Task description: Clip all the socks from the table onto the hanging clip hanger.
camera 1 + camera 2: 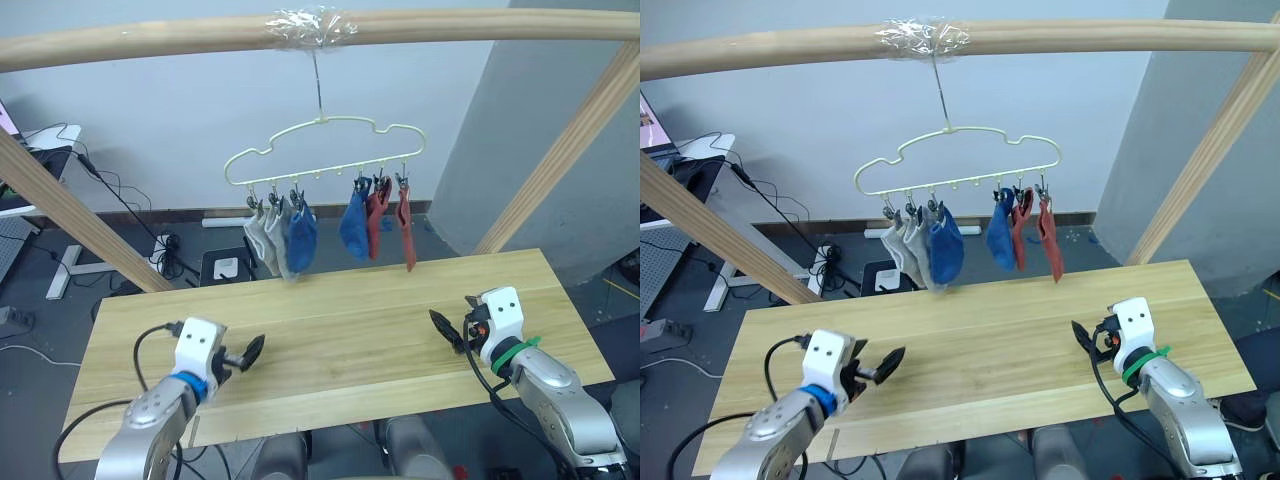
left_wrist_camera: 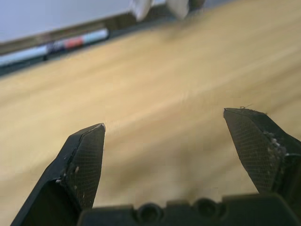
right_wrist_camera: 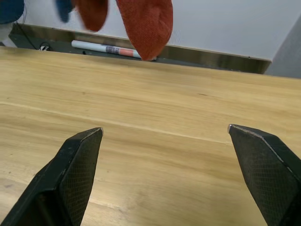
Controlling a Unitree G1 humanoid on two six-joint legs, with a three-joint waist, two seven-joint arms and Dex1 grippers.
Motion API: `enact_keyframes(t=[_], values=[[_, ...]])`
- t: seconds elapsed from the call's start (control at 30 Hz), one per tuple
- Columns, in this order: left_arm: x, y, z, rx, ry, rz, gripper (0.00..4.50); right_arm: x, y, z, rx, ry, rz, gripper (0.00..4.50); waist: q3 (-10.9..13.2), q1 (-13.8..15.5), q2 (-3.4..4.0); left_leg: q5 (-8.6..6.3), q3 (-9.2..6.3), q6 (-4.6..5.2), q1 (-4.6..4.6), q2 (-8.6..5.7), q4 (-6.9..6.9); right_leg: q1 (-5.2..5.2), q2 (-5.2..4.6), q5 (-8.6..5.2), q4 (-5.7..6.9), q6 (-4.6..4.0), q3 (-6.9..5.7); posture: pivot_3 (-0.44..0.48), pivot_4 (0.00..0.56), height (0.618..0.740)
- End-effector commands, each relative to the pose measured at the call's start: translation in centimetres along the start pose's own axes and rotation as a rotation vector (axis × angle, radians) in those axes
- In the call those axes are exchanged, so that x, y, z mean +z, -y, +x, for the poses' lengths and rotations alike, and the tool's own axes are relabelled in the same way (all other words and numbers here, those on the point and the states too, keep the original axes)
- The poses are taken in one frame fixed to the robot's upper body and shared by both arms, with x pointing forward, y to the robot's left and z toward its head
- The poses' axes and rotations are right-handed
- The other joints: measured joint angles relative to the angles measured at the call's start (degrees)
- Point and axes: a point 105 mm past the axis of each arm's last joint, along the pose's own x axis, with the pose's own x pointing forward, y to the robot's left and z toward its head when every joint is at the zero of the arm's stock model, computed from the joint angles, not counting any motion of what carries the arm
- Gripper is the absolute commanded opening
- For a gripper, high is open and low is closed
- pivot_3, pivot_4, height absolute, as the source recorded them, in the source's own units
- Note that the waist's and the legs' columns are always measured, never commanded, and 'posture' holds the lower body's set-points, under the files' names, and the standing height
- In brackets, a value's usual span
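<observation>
The pale yellow-green clip hanger [image 1: 322, 150] hangs by its hook from the wooden beam above the far edge of the table [image 1: 340, 350]. Clipped to it are two light grey socks [image 1: 268, 240], a blue sock [image 1: 301, 238], another blue sock [image 1: 352, 226] and two rust-red socks [image 1: 378, 222], [image 1: 406, 230]. My left gripper [image 1: 252, 349] is moving, open, above the table's near left. Open too, my right gripper [image 1: 441, 327] hovers over the near right. The right wrist view shows a rust-red sock [image 3: 146, 26] dangling beyond the table edge.
Slanted wooden beams [image 1: 70, 215], [image 1: 565, 150] frame the table on both sides. Behind the table on the floor lie cables and a power strip [image 1: 165, 255]. A desk edge [image 1: 30, 165] stands at the far left.
</observation>
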Motion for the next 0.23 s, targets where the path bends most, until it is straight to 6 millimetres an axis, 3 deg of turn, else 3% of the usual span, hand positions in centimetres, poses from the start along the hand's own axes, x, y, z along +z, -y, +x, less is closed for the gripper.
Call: enact_keyframes(t=[0.03,0.23], values=[[-0.1,-1.5,-1.6,0.102,-0.010,0.073,4.46,-0.4,0.4,-0.5,-0.012,0.008,-0.020,4.50,-0.04,0.60,-0.08,0.00,-0.01,0.00,-0.01,0.00,-0.01,-0.01,0.00,0.00,-0.01,0.00,-0.01,-0.025,0.185,0.740],[-1.2,-2.1,-2.0,0.093,-0.046,0.046,4.46,-1.3,0.9,-0.7,-0.040,-0.003,-0.025,4.50,-0.29,1.66,-0.28,0.00,0.03,-0.01,0.00,0.02,0.00,-0.02,0.00,-0.04,-0.01,-0.08,0.00,0.000,0.160,0.740]])
